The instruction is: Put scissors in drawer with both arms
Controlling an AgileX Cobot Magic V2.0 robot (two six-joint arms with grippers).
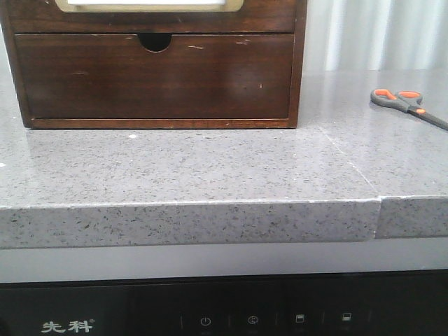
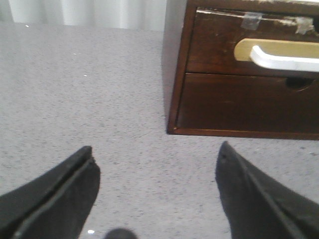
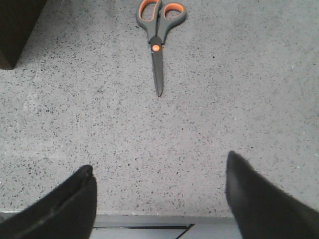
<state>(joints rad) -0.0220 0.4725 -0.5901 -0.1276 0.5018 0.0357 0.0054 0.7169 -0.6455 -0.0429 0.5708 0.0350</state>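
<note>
Front view, item one: grey speckled stone countertop [image 1: 210, 168], running the full width, with a seam toward its right side and a thick front edge. Below that edge, a black appliance panel [image 1: 224, 311] with small white control icons and white lettering at its left.

Item two: dark brown wooden cabinet [image 1: 154, 70], standing at the back left of the countertop, scratched on its face. It holds two drawers, one above the other. The lower drawer [image 1: 150, 80] is plain-fronted with a half-round finger notch at its top edge, and sits closed. The upper drawer [image 1: 150, 14], with a white handle on a cream backing plate, is mostly cut off by the frame; in the left wrist view its front [image 2: 251, 45] lies flush with the cabinet, with bits of tape along the top.

Item three: left gripper [image 2: 157, 154], black fingers spread wide apart, empty, over bare countertop just beside the cabinet's corner.

Item four: right gripper [image 3: 159, 167], black fingers likewise spread wide, empty, over the counter's front edge, well apart from the scissors.

Item five: scissors [image 1: 408, 106], lying flat on the countertop at the far right, well clear of the cabinet. Dark grey handles, orange-lined loops, blades closed. In the right wrist view the scissors [image 3: 157, 40] point blade-first toward the fingers.
</note>
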